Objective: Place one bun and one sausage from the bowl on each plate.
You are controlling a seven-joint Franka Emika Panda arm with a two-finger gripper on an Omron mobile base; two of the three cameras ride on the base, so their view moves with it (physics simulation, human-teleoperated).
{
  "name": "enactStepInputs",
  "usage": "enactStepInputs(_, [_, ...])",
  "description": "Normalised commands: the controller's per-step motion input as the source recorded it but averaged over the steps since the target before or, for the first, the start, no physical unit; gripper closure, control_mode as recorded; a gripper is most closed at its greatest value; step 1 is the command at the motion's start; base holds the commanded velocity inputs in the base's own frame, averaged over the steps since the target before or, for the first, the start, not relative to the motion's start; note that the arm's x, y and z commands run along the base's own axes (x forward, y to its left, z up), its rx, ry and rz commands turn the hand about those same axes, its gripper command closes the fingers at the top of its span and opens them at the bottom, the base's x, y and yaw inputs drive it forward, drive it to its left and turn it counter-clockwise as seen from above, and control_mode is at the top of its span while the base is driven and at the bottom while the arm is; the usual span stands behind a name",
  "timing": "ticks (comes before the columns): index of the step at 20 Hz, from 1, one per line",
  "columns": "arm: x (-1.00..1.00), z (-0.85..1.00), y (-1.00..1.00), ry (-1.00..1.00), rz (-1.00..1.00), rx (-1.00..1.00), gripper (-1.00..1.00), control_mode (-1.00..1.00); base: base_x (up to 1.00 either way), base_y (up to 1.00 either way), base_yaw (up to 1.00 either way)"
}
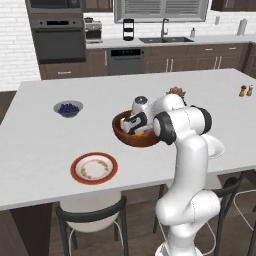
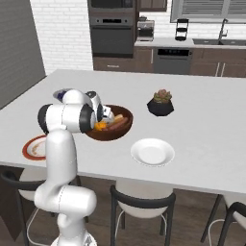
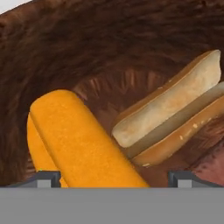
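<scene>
The white island countertop carries everything here. Near its front edge on the left sits the red-rimmed plate with a speckled centre. The dark wooden bowl rests near the middle, and the plain white plate lies just to its right, close to the front edge. Behind that plate stands a black faceted plant pot. A small grey bowl of blueberries sits farther back on the left, and two small shakers stand at the far right.

A grey bowl of blueberries sits toward the counter's left; a black pot plant stands farther right, with two shakers near the far right edge
</scene>
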Motion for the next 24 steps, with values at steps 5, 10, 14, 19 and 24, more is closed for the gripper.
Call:
enactStepInputs(5, [-0.02,0.00,-0.33,0.27,0.08,0.09,-1.00,-1.00,0.00,0.00,0.00])
enactStepInputs(10, [0.04,0.00,-0.10,0.33,0.10,0.08,-1.00,-1.00,0.00,0.00,0.00])
enactStepInputs(14, [0.01,-0.01,0.00,0.27,0.11,0.03,-1.00,-1.00,0.00,0.00,0.00])
enactStepInputs(19, [-0.27,-0.25,0.01,0.19,0.11,0.00,-1.00,-1.00,0.00,0.00,0.00])
enactStepInputs(24, [-0.20,-0.56,0.03,0.07,0.08,0.00,-1.00,-1.00,0.00,0.00,0.00])
